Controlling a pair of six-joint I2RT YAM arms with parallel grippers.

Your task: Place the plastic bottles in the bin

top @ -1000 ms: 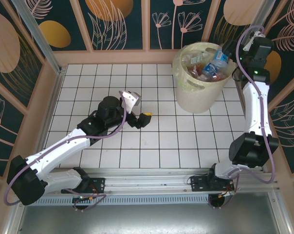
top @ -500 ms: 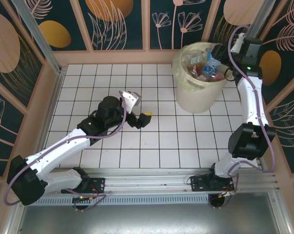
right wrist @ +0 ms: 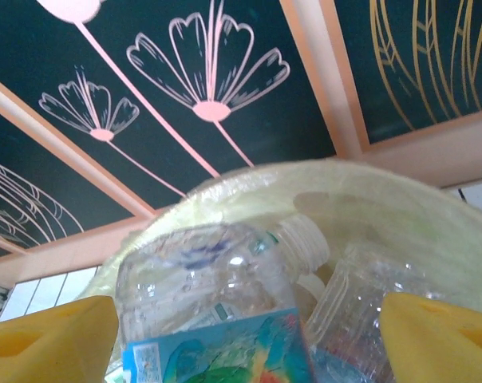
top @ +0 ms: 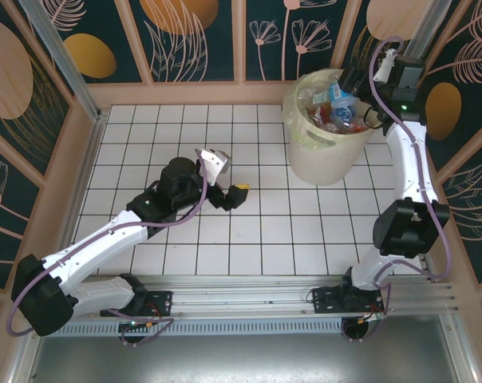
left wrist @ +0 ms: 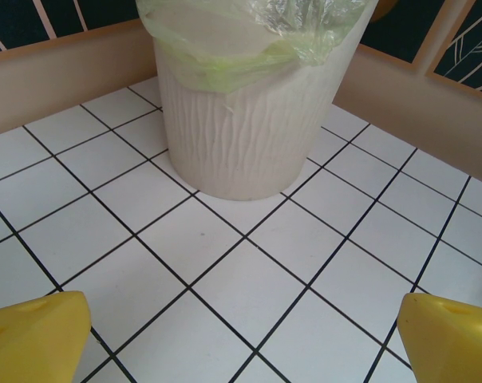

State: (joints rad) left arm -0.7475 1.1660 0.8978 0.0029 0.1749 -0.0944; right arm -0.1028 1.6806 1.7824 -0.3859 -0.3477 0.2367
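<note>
The right hand (top: 357,80) has swung in from beside the bin (top: 321,159) to hang right over its far rim, and a blue-labelled bottle (right wrist: 209,287) lies on the heap inside. Its fingers stand wide apart either side of that bottle, so I take it as not held. That looks like a reach for a bottle in the bin.

Counting: one bin and two arms. The plastic bottles (top: 337,108) are too jumbled to number, though the wrist view separates two clear ones. Every bottle I can make out is inside the bin.

The left hand (top: 231,195) hasn't moved: spread wide, empty, well above the tiled surface (top: 177,136).
</note>
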